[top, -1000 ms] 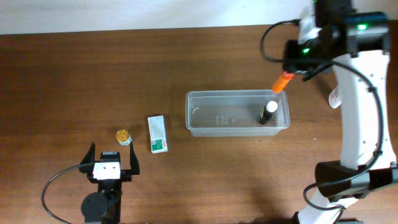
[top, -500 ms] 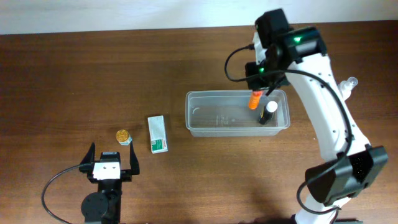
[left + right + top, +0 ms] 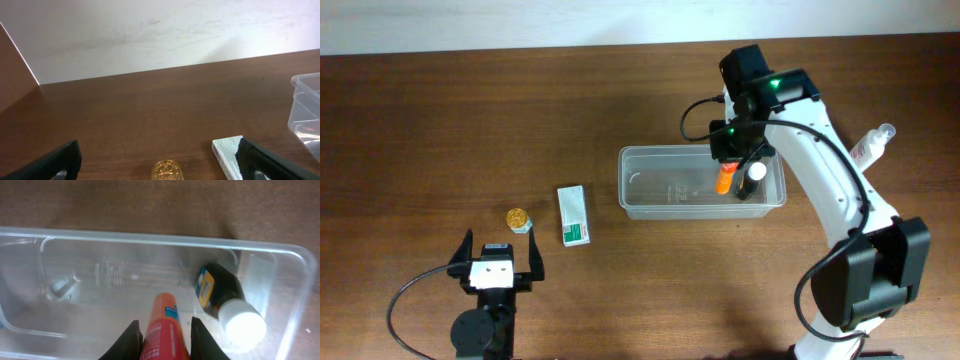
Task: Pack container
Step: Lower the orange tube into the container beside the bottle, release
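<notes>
The clear plastic container [image 3: 660, 185] sits mid-table and also shows in the right wrist view [image 3: 75, 275]. A dark bottle with a white cap [image 3: 751, 180] lies in its right end [image 3: 220, 300]. My right gripper [image 3: 732, 165] is shut on an orange tube [image 3: 724, 180] and is lowering it towards the container, next to the dark bottle [image 3: 162, 325]. My left gripper [image 3: 500, 262] is open and empty at the front left, with a gold-capped jar [image 3: 166, 171] and a white-green box [image 3: 227, 155] just ahead of it.
A clear spray bottle [image 3: 870, 145] lies on the table to the right of the container. The gold-capped jar [image 3: 519, 218] and the white-green box [image 3: 573, 214] lie to the left of the container. A pale wall runs behind the table's far edge.
My right gripper has carried the orange tube from the container's far right corner leftward and down towards the container. The left arm has not moved.
</notes>
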Motion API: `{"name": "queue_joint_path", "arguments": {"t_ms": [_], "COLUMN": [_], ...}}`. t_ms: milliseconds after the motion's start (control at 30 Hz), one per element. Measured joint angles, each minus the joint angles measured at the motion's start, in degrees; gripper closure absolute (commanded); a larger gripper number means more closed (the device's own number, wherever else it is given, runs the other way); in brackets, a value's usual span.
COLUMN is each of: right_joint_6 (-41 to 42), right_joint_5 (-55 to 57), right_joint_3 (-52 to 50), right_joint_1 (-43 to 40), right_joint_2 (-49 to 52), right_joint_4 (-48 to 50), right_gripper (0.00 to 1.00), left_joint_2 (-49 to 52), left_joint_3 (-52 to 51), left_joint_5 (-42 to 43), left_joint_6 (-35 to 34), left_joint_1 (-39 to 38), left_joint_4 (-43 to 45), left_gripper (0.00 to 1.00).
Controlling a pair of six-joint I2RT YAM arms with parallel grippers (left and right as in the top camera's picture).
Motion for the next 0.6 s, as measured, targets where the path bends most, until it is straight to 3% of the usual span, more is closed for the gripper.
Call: {"name": "queue_joint_path", "arguments": {"t_ms": [600], "right_joint_6": [3.76], "right_joint_5": [1.22], "right_joint_3": [-10.95], "right_joint_1": [0.00], "right_joint_2": [0.02], "right_joint_4": [13.49], "right_gripper": [0.77], "left_joint_2": [0.00], "left_joint_3": [0.00], "left_joint_5": [0.00], "left_joint_6": [0.02], "left_joint_1": [0.00], "left_joint_4": [0.00], "left_gripper": [0.01]}}
